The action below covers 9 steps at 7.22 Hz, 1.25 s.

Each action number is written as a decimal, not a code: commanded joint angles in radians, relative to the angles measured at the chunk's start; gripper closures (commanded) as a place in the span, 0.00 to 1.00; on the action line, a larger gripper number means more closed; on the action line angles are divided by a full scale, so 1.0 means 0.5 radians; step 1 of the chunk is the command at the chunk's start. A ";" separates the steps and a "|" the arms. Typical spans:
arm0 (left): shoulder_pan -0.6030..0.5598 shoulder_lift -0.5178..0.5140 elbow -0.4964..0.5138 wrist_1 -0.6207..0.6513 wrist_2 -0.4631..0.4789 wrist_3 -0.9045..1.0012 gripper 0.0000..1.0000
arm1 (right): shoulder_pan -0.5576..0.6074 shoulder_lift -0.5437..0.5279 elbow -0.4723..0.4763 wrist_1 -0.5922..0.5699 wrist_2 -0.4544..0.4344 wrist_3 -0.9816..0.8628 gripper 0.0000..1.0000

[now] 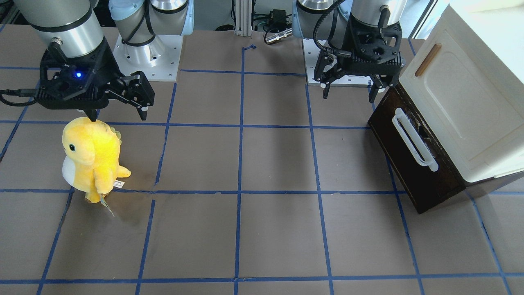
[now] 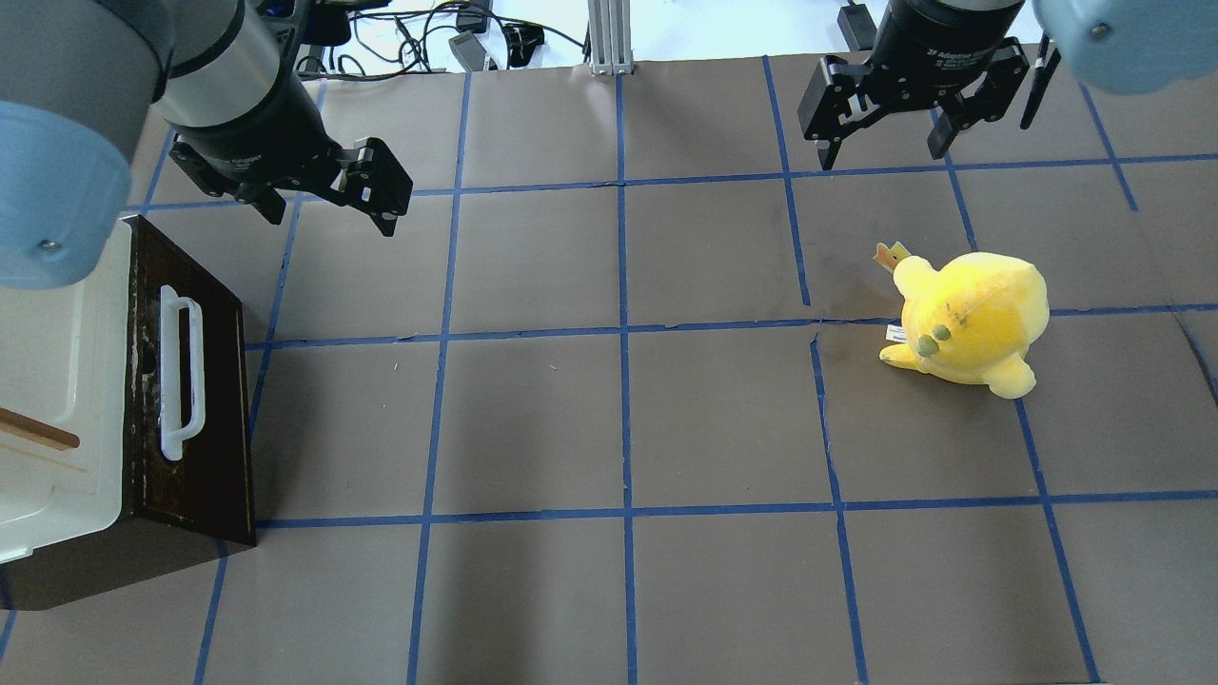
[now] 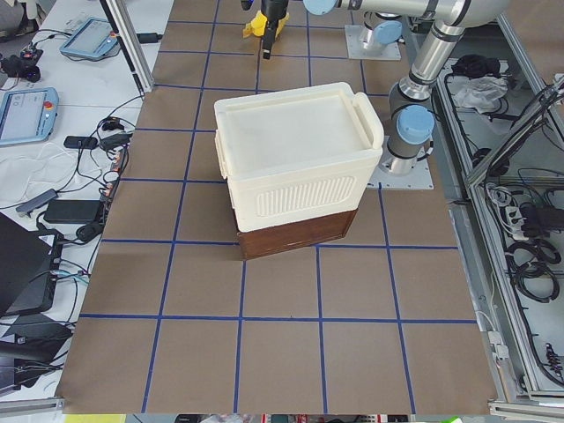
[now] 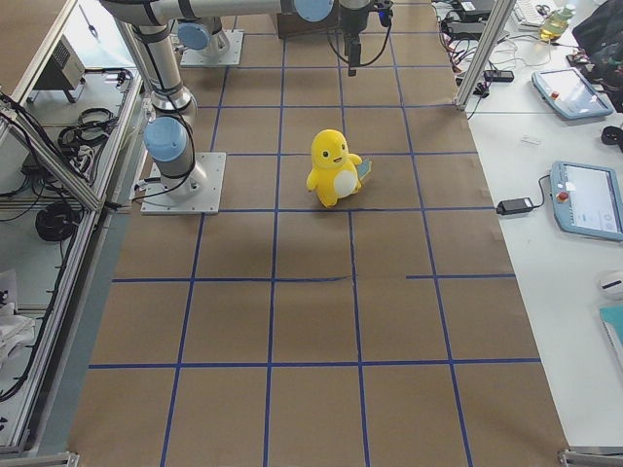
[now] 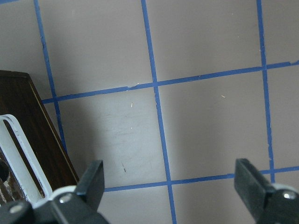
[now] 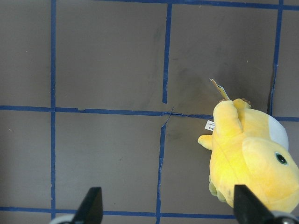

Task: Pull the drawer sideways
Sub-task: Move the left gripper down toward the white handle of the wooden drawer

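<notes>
At the robot's left end of the table (image 2: 618,428) stands a cream-white cabinet (image 2: 57,381), its door carrying a small wooden handle (image 2: 38,433). The drawer (image 2: 219,419) sits beneath it, dark brown, its front turned toward the middle of the table and crossed by a long white bar handle (image 2: 181,371). From where I stand the drawer looks pushed in, and nothing is touching it.

Just beside the drawer's corner hangs the left gripper (image 2: 331,217), above the brown paper with its blue tape grid. Its two black fingers are spread wide and hold nothing. The wrist view shows bare table between them, with the drawer's corner and one end of the white handle at the edge by one finger. The gripper is near the handle but clear of it.

Well across the table, the right gripper (image 2: 883,152) hangs in the air too, its fingers parted and empty.

Near it, and lower down, a yellow plush toy (image 2: 971,323) with a white belly stands upright on the paper, a small tag (image 2: 894,333) at its side. The right gripper does not touch the toy
</notes>
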 commanded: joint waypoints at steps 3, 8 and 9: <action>0.000 -0.014 -0.004 -0.001 0.001 -0.003 0.00 | 0.000 0.000 0.000 0.000 0.000 0.000 0.00; 0.028 -0.035 -0.007 -0.056 0.003 -0.281 0.00 | 0.000 0.000 0.000 0.000 0.000 0.000 0.00; 0.028 -0.057 -0.083 -0.047 0.107 -0.483 0.00 | 0.000 0.000 0.000 0.000 0.000 0.000 0.00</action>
